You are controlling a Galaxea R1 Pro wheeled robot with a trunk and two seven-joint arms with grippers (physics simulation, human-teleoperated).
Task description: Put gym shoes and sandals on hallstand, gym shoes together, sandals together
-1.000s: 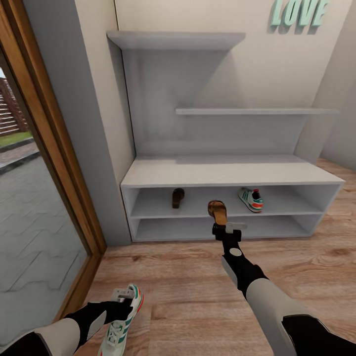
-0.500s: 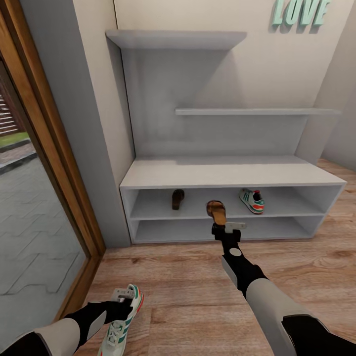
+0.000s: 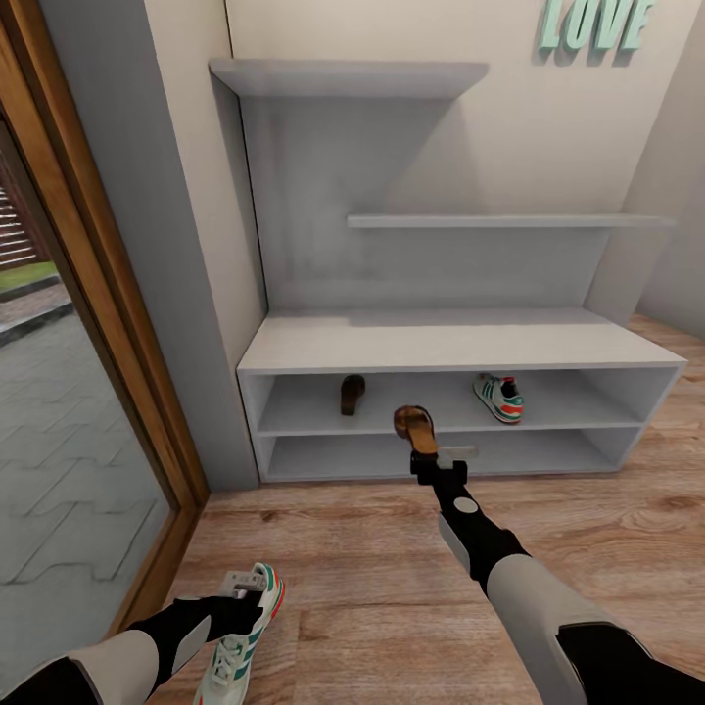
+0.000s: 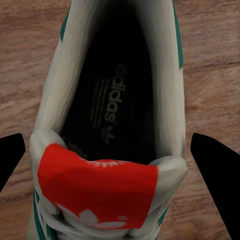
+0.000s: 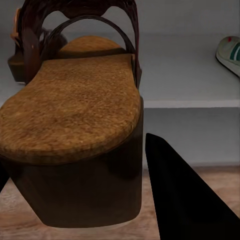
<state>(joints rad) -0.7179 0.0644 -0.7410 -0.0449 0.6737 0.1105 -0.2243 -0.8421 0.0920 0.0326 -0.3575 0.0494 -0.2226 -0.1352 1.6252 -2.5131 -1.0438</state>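
Currently, hallstand [image 3: 446, 348]: a pale grey-white unit against the wall, two low open shelves under a broad flat top, stepped wall shelves above.
Upper low shelf: a brown sandal [image 3: 352, 392] lies toward its left end and a white gym shoe [image 3: 498, 396] with teal and red-orange stripes toward its right — well apart from each other.
Right gripper [image 3: 433, 457]: clamped on the heel end of the second sandal [image 3: 415, 425], holding it in the air in front of the shelf edge, between the two shelved shoes; from the head view its toe points toward the rack.
Right wrist view: the held sandal [image 5: 75, 125] is seen close, tan insole up, dark straps arching over the toe, one dark finger [image 5: 185, 195] beside the heel; the shelved sandal [image 5: 30, 55] shows behind it and the shelved gym shoe [image 5: 230, 54] at the edge.
Left gripper [image 3: 245, 587]: low over the corridor floor [image 3: 392, 578], closed on the second gym shoe [image 3: 240, 641].
Left wrist view: that gym shoe [image 4: 110, 125] seen from above — dark insole, red-orange tongue label, wood planks [image 4: 210, 65] behind; a black finger [image 4: 217, 170] at each side of the shoe by the tongue, contact with the shoe not clear here.
Wall: teal "LOVE" letters [image 3: 590, 24] above the rack.
Left side: a wood-framed glass door [image 3: 88, 323].
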